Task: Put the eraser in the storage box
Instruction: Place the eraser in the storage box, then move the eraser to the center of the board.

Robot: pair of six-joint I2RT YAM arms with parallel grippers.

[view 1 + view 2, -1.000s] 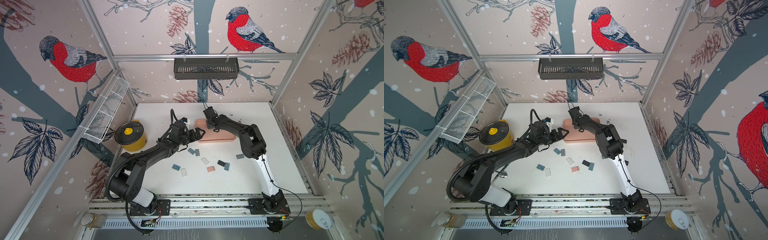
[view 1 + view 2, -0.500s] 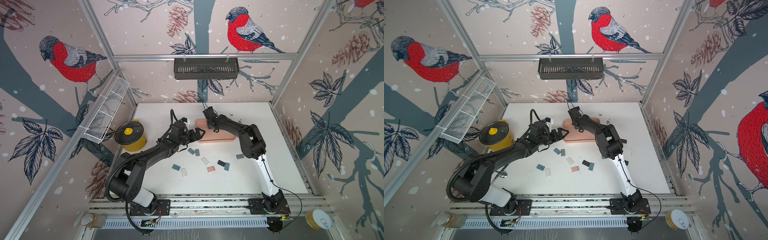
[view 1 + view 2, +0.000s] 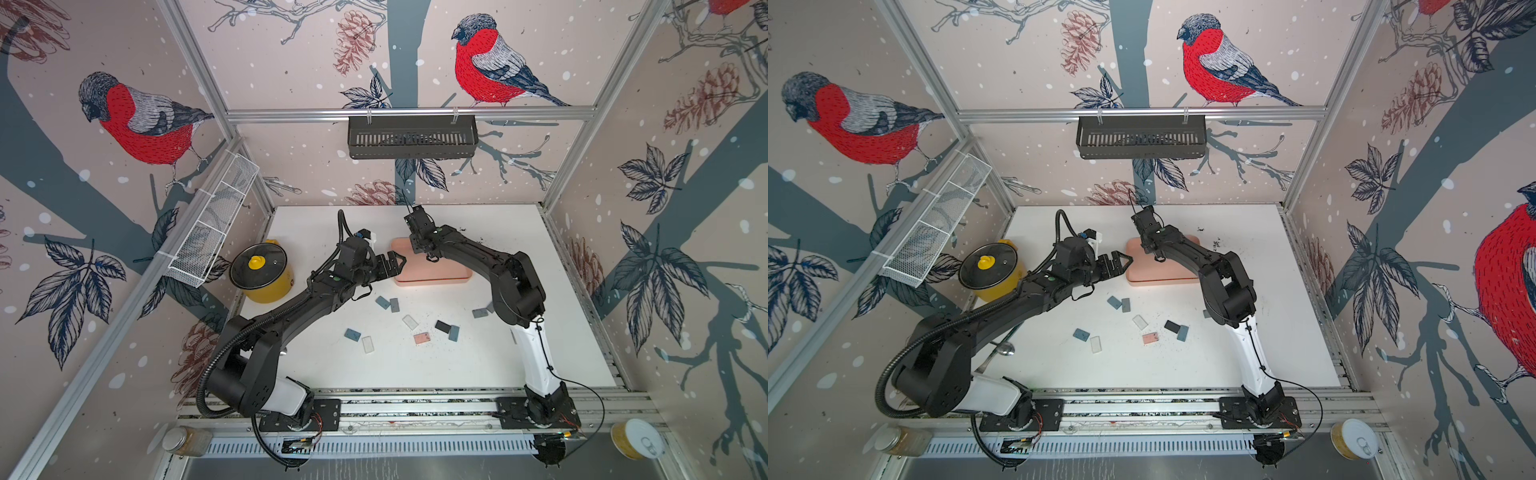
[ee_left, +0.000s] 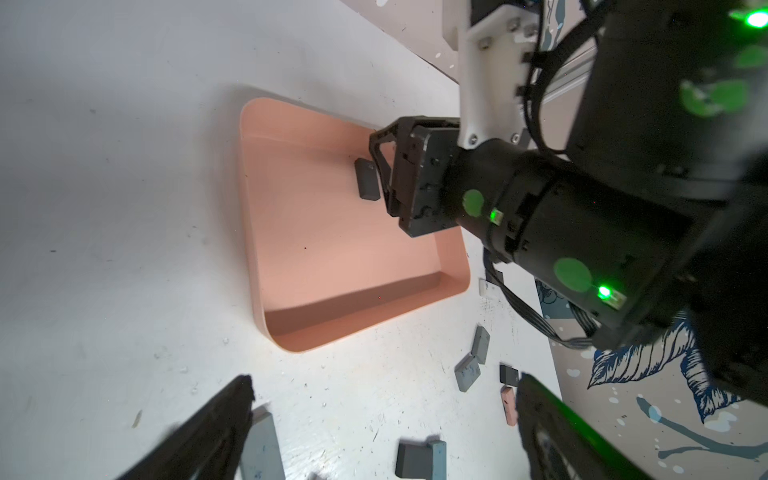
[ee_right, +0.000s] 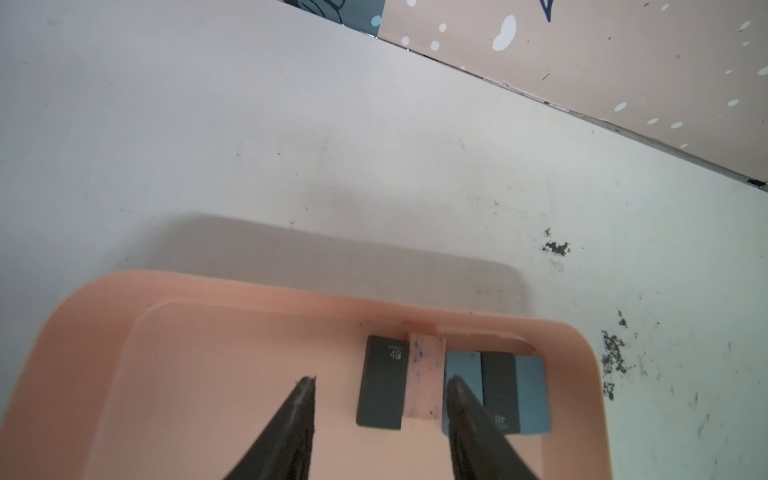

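Observation:
The salmon-pink storage box (image 3: 453, 272) (image 3: 1177, 279) (image 4: 253, 216) (image 5: 83, 316) lies at the table's back middle. Several erasers lie flat in a row against its far wall: a black eraser (image 5: 381, 382) (image 4: 368, 179), a speckled pink one (image 5: 424, 376), then blue and black ones (image 5: 498, 390). My right gripper (image 5: 379, 382) (image 3: 417, 245) (image 3: 1148, 246) (image 4: 380, 160) points down into the box, open, its fingers straddling the black and pink erasers without touching them. My left gripper (image 3: 395, 264) (image 3: 1121, 264) (image 4: 384, 384) hovers wide open and empty at the box's left edge.
Several loose erasers (image 3: 382, 302) (image 3: 422, 338) (image 3: 1081, 334) are scattered on the white table in front of the box. A yellow pot with a glass lid (image 3: 259, 270) stands at the left. A black slotted basket (image 3: 411, 137) hangs on the back wall, a white mesh basket (image 3: 212, 224) on the left wall.
My right gripper's fingers have spread apart over the box. Both arms have shifted slightly.

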